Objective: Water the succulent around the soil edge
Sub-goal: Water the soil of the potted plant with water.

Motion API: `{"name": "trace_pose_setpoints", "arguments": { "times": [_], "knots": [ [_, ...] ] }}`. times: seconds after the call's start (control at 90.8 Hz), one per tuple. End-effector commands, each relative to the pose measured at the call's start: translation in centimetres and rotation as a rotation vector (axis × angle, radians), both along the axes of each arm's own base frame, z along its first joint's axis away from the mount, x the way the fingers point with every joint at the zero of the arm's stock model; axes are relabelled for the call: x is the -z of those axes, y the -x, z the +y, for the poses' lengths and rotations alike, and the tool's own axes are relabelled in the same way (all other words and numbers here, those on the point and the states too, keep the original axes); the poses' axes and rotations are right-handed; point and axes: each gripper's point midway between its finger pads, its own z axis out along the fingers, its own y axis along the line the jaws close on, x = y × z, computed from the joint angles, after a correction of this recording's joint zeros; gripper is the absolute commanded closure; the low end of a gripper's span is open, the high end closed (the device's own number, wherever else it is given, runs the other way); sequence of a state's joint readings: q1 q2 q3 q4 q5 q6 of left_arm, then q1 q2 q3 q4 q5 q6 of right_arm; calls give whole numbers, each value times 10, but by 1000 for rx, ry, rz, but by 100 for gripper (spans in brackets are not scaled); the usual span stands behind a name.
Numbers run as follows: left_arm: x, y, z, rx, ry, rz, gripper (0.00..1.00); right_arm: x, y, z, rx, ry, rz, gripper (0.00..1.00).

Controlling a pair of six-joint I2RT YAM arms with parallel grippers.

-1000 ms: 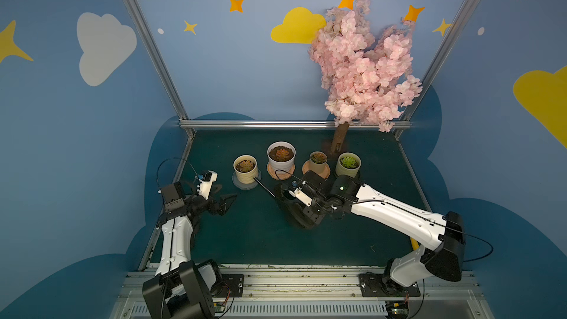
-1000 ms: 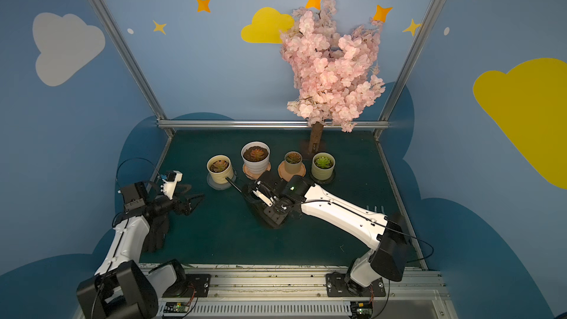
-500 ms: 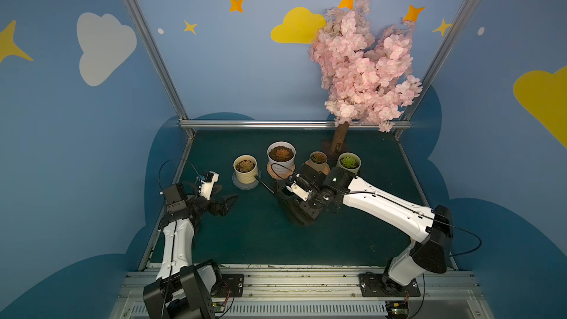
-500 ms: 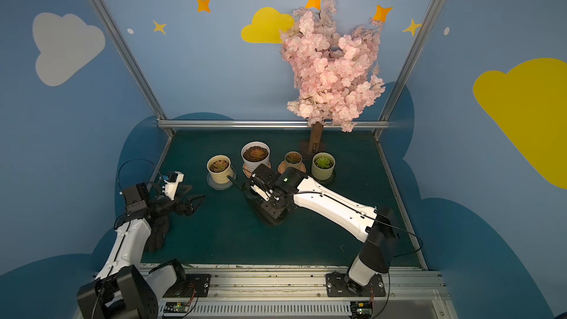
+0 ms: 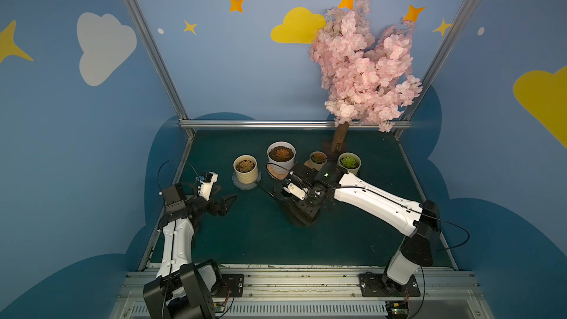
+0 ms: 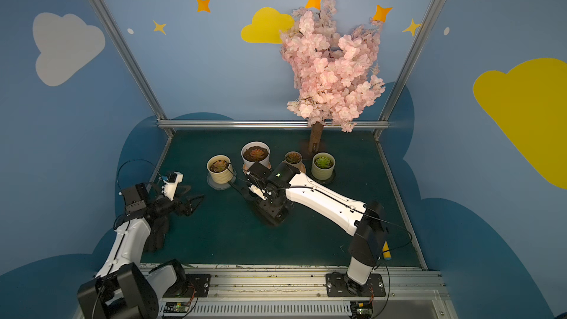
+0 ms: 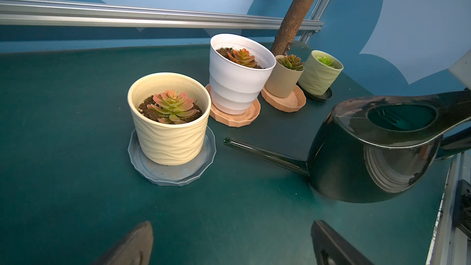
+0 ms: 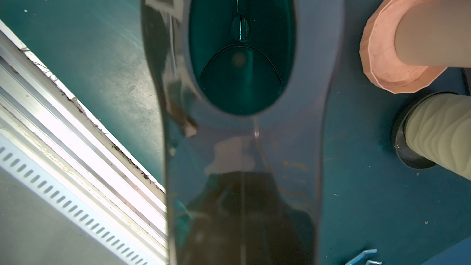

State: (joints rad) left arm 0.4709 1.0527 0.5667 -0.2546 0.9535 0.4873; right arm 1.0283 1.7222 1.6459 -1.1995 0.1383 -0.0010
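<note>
- Watering can (image 8: 242,161) covers the right fingers in the wrist view.
- Left fingers (image 7: 132,246) are cropped by the view's edge.
- Beside the right fingers, tan pot (image 8: 433,34) and green pot (image 8: 441,133) run off-frame.

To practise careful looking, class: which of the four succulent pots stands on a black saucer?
The pale green wavy pot; the others stand on peach saucers or a blue-grey saucer.

Both top views looking down from high 6 o'clock, sharing whole table (image 5: 260,240) (image 6: 245,240). Left wrist camera sitting low at 8 o'clock, facing 2, sharing watering can (image 7: 369,154) with right wrist camera, looking straight down at it from very close (image 8: 242,161).
</note>
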Motion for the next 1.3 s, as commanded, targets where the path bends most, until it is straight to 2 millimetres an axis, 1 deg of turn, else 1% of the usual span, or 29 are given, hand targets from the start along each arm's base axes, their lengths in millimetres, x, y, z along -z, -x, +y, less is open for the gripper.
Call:
{"name": "trace_pose_setpoints", "arguments": {
  "times": [0.0,0.319,0.804,1.289],
  "knots": [
    [-6,3,-3,22,4,-19,0,-13,-4,-3,12,-4,-21,100],
    [-6,4,-4,23,2,-22,0,-19,-4,-10,23,27,-23,100],
    [-6,4,-4,20,-2,-22,0,-24,-6,-11,25,46,-25,100],
    [-6,5,-4,22,-3,-25,0,-37,-11,0,20,26,-35,100]
  ]
}}
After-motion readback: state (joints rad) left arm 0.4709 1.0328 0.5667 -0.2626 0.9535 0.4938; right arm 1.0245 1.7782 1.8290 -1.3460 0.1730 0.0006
